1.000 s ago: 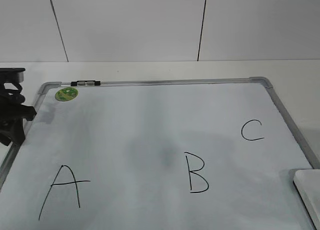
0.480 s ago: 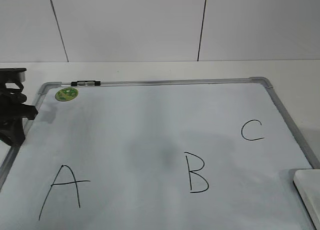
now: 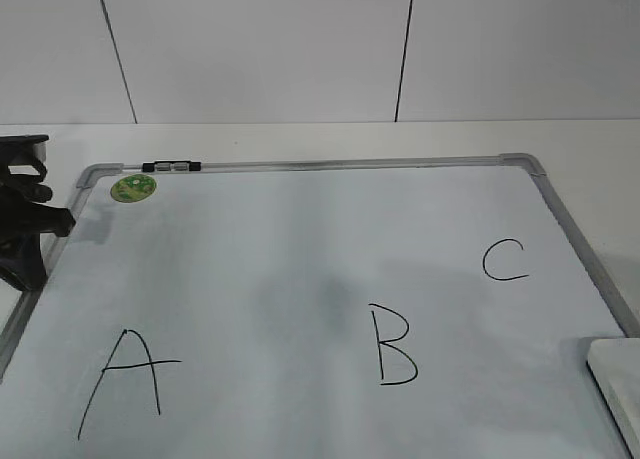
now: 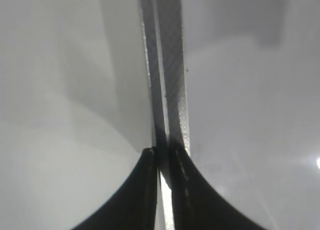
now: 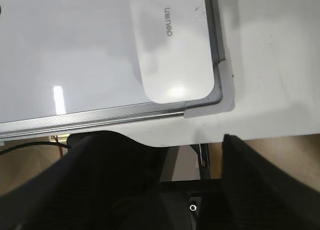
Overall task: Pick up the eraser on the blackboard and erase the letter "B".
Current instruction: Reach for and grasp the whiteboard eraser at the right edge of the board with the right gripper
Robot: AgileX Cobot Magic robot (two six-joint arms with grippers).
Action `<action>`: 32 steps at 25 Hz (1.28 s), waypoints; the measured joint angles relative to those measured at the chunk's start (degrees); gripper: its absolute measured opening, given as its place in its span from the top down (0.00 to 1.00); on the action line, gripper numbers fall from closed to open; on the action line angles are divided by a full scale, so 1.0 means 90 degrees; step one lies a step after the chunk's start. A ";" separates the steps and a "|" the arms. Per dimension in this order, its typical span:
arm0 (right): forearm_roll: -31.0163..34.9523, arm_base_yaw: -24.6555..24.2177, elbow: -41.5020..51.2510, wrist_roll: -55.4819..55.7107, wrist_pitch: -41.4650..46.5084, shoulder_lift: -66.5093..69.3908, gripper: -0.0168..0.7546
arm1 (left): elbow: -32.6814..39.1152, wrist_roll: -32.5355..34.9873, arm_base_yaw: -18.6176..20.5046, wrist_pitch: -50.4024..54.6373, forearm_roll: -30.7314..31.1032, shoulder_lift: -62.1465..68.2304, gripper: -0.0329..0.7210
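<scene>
Ahead of the wide-spread right jaws (image 5: pixel 165 155), just past the frame rail, the eraser (image 5: pixel 172 49) lies flat in the near right corner of the blackboard (image 5: pixel 75 49), long axis running away from them. Left jaws (image 4: pixel 162 162), closed to a slit, sit over the far left frame. The letter "B" (image 3: pixel 392 344) is left of the eraser, so the right arm is nearer.

Exterior view: bright, even, diffuse light; sharp focus. Faint grey smudgy shadow patches on blackboard (image 3: pixel 300 269) around letter "B" (image 3: pixel 393 344). Soft shadow beside left tool (image 3: pixel 25 234).

Left wrist view: dim, blurred, low contrast; frame strip soft, tool fingers (image 4: pixel 135 195) dark silhouettes. Small glare spot at right edge.

Right wrist view: bright overhead light; vertical glare streak on blackboard (image 5: pixel 57 99), soft sheen on eraser (image 5: pixel 172 49). Tool fingers (image 5: pixel 100 180) underexposed, out of focus.
</scene>
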 joint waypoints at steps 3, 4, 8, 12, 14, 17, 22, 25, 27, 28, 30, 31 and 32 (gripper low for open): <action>-0.0005 0.0000 -0.0005 0.0055 0.0000 0.0366 0.17 | 0.0000 0.0000 0.0000 0.0011 0.0000 0.0000 0.91; -0.0016 0.0000 -0.0005 0.0059 0.0000 0.0466 0.17 | 0.0000 0.0000 0.0000 0.0011 0.0000 0.0000 0.91; -0.0016 0.0000 -0.0005 0.0070 -0.0012 0.1139 0.17 | 0.0000 -0.0004 0.0000 0.0011 0.0000 0.0000 0.91; -0.0201 0.0000 -0.0047 0.0070 -0.0319 0.1819 0.17 | -0.0007 -0.0004 0.0000 0.0011 0.0000 0.0000 0.91; -0.0301 0.0000 -0.0139 0.0070 -0.0471 0.2169 0.17 | -0.0007 -0.0004 0.0000 0.0022 0.0000 0.0000 0.91; -0.0336 0.0000 -0.0352 0.0070 -0.0669 0.2631 0.17 | -0.0007 -0.0004 0.0000 0.0022 0.0000 0.0000 0.91; -0.0361 0.0000 -0.0707 -0.0006 -0.1241 0.3219 0.17 | -0.0007 -0.0004 0.0000 0.0022 0.0000 0.0000 0.91; -0.0536 0.0000 -0.0744 -0.0028 -0.1328 0.3523 0.17 | -0.0007 -0.0004 0.0000 0.0022 0.0000 0.0000 0.91; -0.0639 0.0000 -0.0744 -0.0043 -0.1328 0.3663 0.17 | -0.0007 -0.0004 0.0000 0.0022 0.0000 0.0000 0.91; -0.0639 0.0000 -0.0744 -0.0043 -0.1332 0.3696 0.17 | -0.0007 -0.0004 0.0000 0.0022 0.0000 0.0000 0.91; -0.0639 0.0000 -0.0744 -0.0043 -0.1401 0.3738 0.17 | -0.0007 -0.0004 0.0000 0.0022 0.0000 0.0000 0.91; -0.0639 0.0000 -0.0744 -0.0060 -0.1469 0.3742 0.17 | -0.0007 -0.0004 0.0000 0.0022 0.0000 0.0000 0.91; -0.0639 0.0000 -0.0744 -0.0109 -0.1534 0.3742 0.17 | -0.0007 -0.0004 0.0000 0.0022 0.0013 0.0000 0.91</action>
